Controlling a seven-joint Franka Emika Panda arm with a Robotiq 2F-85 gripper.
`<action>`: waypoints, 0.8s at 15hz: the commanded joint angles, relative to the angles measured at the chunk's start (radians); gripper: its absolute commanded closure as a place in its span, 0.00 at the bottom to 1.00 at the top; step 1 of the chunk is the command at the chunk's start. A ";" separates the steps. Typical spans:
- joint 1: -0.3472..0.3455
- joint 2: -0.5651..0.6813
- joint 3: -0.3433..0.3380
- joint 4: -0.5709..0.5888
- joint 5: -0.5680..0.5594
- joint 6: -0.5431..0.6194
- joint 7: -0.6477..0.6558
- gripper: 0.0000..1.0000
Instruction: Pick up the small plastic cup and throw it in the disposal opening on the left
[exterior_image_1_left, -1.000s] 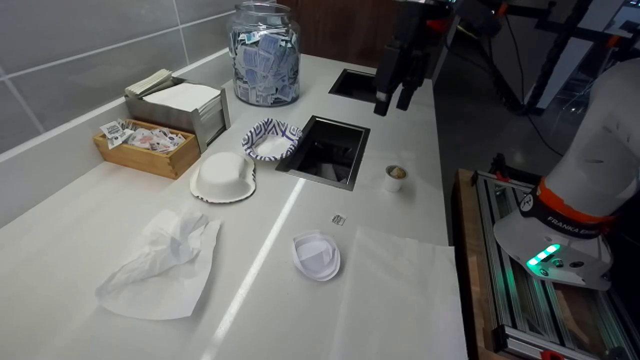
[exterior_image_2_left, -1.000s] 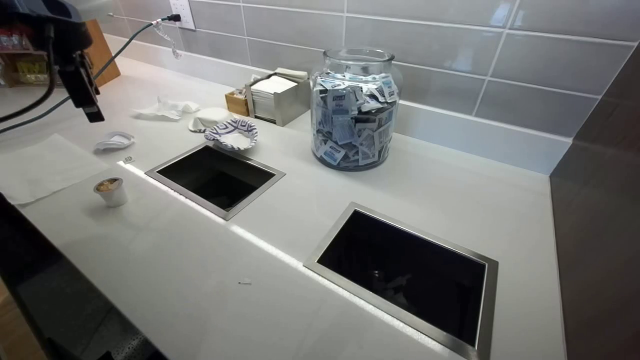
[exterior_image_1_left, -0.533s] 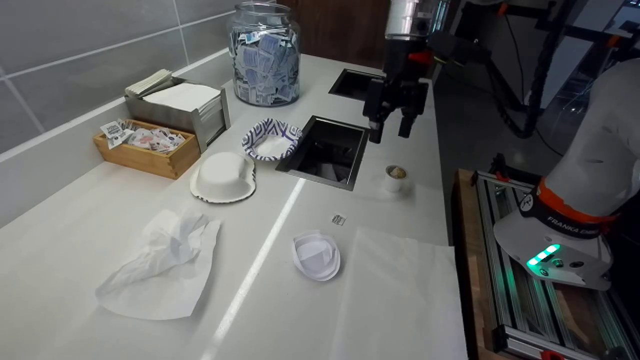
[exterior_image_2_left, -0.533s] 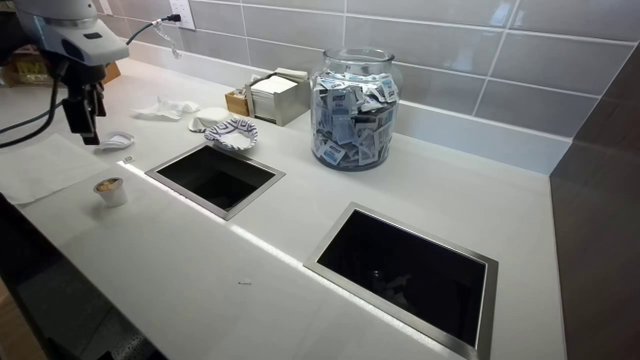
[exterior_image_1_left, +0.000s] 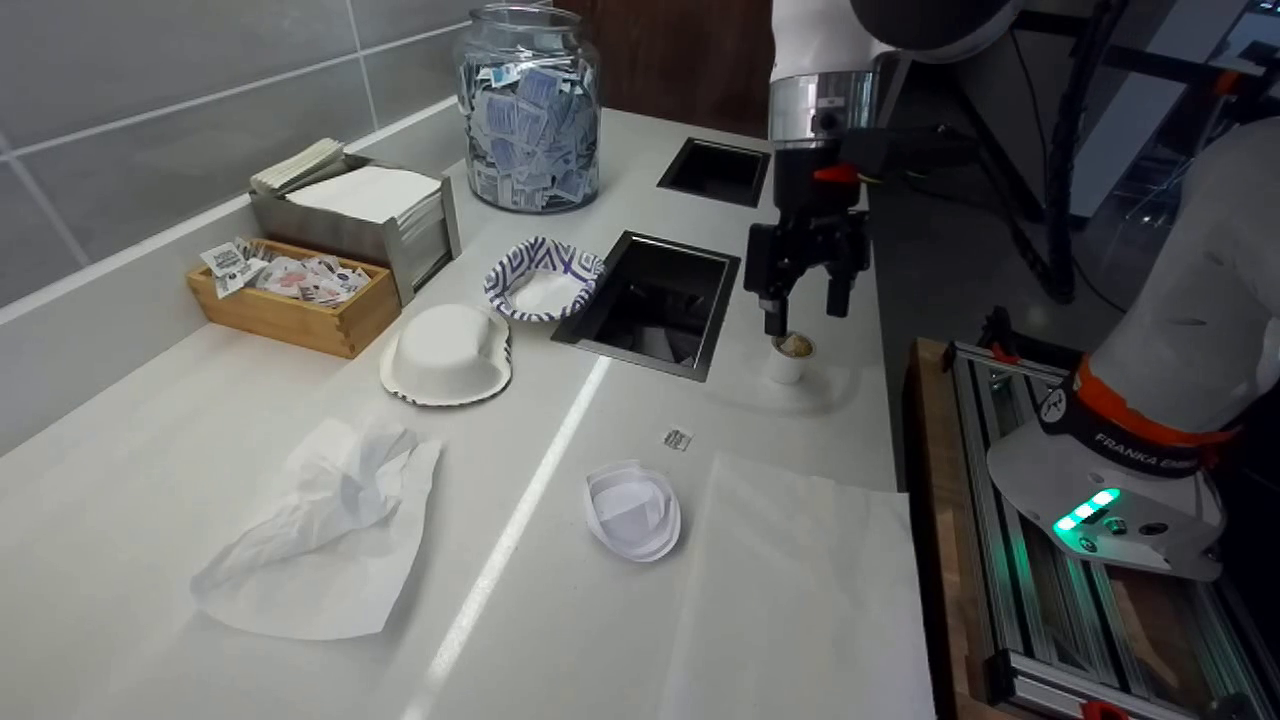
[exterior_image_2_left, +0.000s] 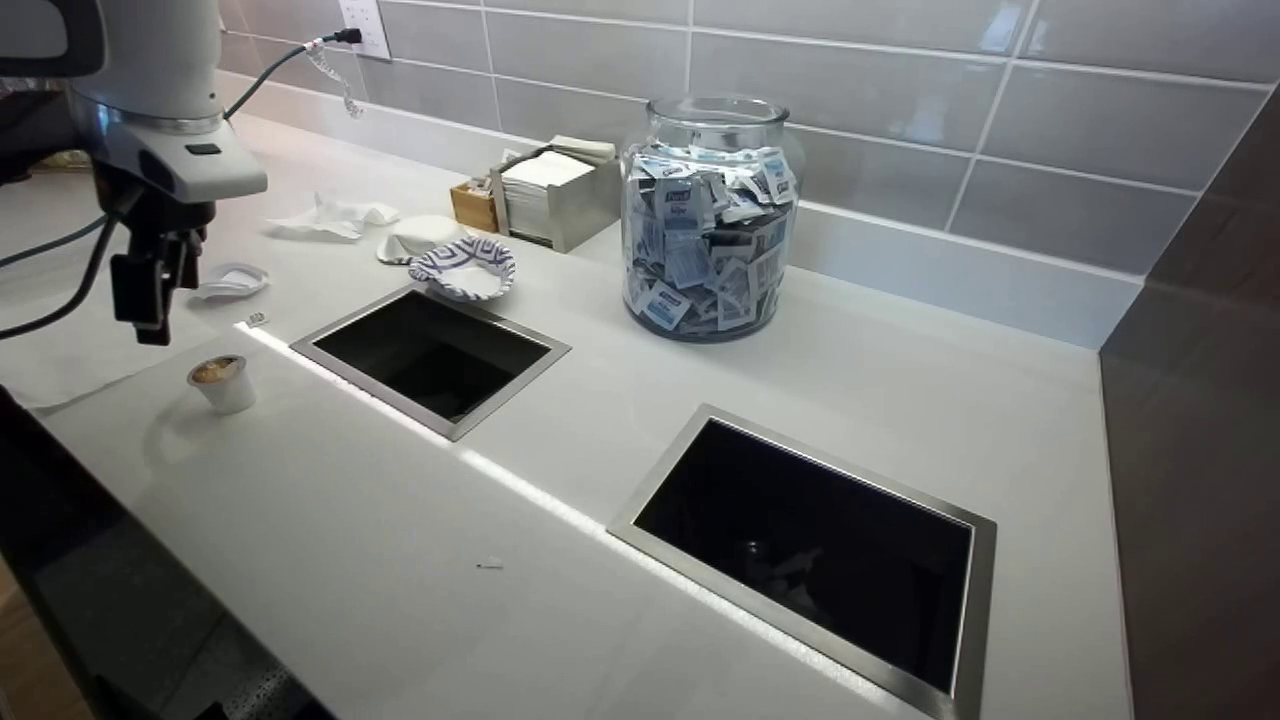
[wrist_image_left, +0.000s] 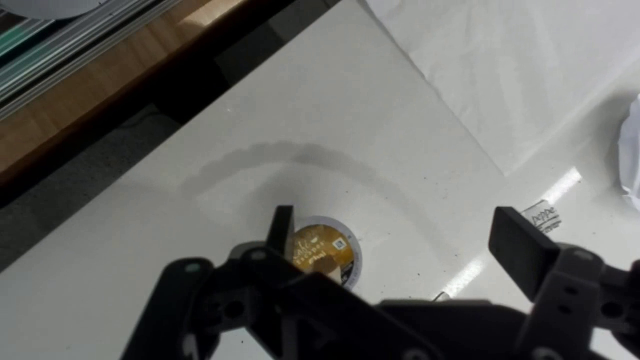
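Observation:
The small plastic cup, white with a gold printed lid, stands upright on the counter in both exterior views (exterior_image_1_left: 786, 367) (exterior_image_2_left: 230, 390). In the wrist view its lid (wrist_image_left: 327, 242) shows beside the left finger, partly covered by it. My gripper (exterior_image_1_left: 806, 309) is open and empty, a little above the cup; it also shows in an exterior view (exterior_image_2_left: 165, 310) and the wrist view (wrist_image_left: 395, 220). A disposal opening with a metal rim (exterior_image_2_left: 371, 393) lies close to the cup, at the left in that view. A further opening (exterior_image_2_left: 780, 614) lies to its right.
A patterned paper bowl (exterior_image_1_left: 545, 285) overlaps the rim of the opening near the cup. An upturned bowl (exterior_image_1_left: 448, 350), crumpled paper (exterior_image_1_left: 330, 530), a folded paper piece (exterior_image_1_left: 633, 510) and a flat paper sheet (exterior_image_1_left: 800, 590) lie around. A glass jar (exterior_image_2_left: 710, 220) stands near the wall.
My gripper has come down from higher up toward the cup and stays open. The cup and the other objects have not moved.

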 joint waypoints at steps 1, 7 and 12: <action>-0.024 0.014 0.027 -0.017 -0.067 -0.007 0.077 0.00; -0.040 0.012 0.053 -0.039 -0.201 0.007 0.162 0.00; -0.026 0.028 0.052 -0.071 -0.193 0.147 0.113 0.00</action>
